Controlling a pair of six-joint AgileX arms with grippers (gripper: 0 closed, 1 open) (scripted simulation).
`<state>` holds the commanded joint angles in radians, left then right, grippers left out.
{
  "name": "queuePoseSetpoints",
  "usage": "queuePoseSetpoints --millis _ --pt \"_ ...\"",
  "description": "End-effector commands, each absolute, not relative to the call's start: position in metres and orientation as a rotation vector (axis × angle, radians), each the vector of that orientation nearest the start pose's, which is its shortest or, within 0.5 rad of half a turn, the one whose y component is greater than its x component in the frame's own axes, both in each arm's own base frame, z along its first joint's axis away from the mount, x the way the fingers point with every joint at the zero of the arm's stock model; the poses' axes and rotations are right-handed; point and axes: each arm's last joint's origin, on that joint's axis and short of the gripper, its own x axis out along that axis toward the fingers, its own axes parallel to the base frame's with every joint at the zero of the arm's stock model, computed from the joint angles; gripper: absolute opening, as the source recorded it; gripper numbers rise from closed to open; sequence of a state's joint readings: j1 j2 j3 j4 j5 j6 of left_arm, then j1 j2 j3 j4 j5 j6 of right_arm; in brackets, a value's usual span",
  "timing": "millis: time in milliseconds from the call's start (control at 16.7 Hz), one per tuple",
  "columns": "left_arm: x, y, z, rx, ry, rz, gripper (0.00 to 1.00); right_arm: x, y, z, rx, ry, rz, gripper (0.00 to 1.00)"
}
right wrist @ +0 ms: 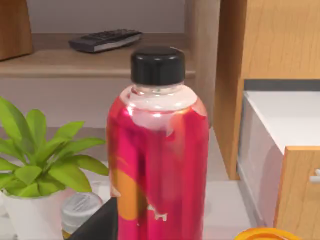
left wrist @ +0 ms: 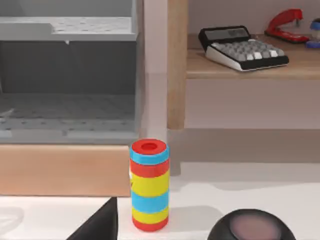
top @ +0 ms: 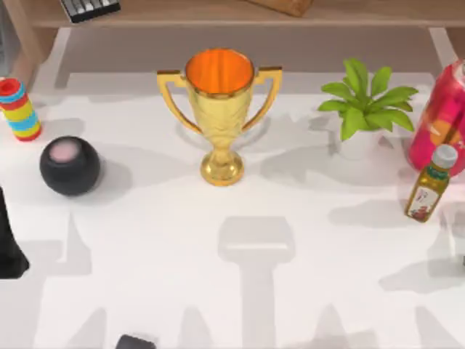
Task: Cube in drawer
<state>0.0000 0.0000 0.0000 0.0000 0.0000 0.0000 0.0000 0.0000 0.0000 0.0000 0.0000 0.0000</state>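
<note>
You see one open wooden-fronted drawer (left wrist: 67,75) far right of the white counter (top: 240,291); hand states cannot be told.

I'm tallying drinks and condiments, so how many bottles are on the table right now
2, both at the table's right edge: a tall pink bottle with a black cap, and a small yellow bottle just in front of it. Others could sit outside the views.

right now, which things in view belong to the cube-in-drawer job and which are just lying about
Job: drawer with wooden front.

Lying about: gold trophy cup, black round speaker, red-blue-yellow striped cylinder, green potted plant, pink bottle with black cap, small yellow oil bottle, black-and-white calculator, red stapler.
</note>
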Motion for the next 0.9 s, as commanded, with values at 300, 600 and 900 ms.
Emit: queuePoseSetpoints --millis 300,600,900 --pt "0.106 -0.001 0.160 0.000 0.000 0.000 1.00 0.107 0.000 0.173 0.000 0.006 0.004 1.00" --pt "0.106 -0.001 0.160 0.000 0.000 0.000 1.00 0.126 0.006 0.239 -0.004 0.037 0.000 1.00" --pt "0.106 -0.001 0.160 0.000 0.000 0.000 1.00 0.189 0.025 0.316 -0.012 0.065 -0.006 1.00"
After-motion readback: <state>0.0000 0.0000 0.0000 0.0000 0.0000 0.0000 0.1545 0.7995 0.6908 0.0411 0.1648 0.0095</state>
